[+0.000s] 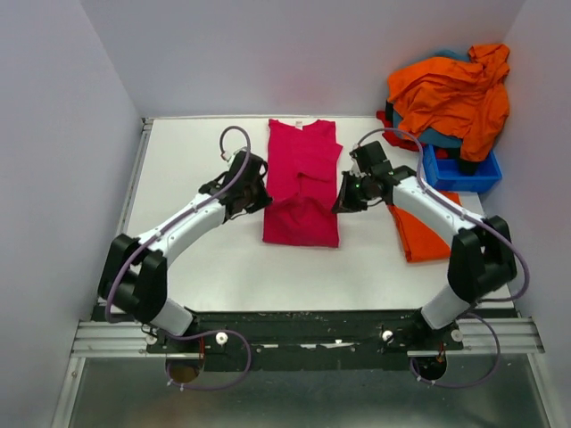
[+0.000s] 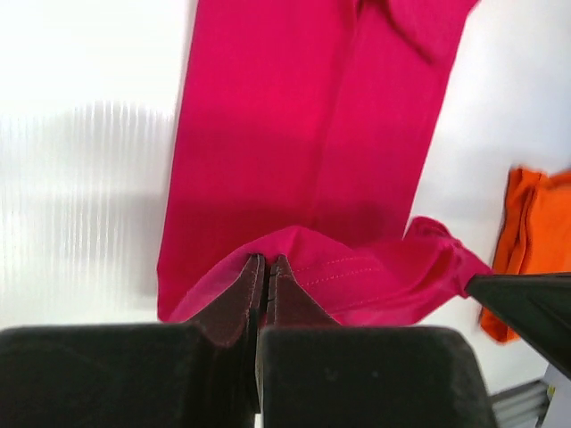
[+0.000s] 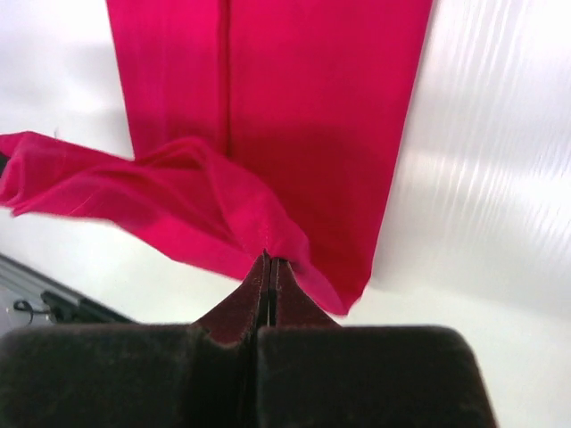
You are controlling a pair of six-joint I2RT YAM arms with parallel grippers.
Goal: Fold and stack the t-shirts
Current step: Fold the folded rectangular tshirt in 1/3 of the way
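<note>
Pinching the bottom hem of the magenta t-shirt [image 1: 302,160] at both corners: left gripper [image 2: 265,263] closed flat on the left corner, right gripper [image 3: 269,260] closed flat on the right, cloth bunching out of each pair of fingertips and sagging in a loose ridge between. Held so, by judgement, to carry the hem as one straight edge toward the collar and halve the length. Hem raised off the table [image 1: 187,169], roughly over the middle of the shirt in the overhead view; remainder lying flat and centred, narrowed to a long strip with the collar at the far end. Worth keeping both corners level and taut enough that the slack middle does not drag and crease the layer below. Side edges of the strip near parallel, a fair guide for landing the hem square. Bare white surface to the left and along the near edge; tighter on the right, with a folded orange t-shirt [image 1: 419,234] beside the right arm and, beyond it, the blue bin [image 1: 464,174] under a heap of t-shirts [image 1: 455,89]
</note>
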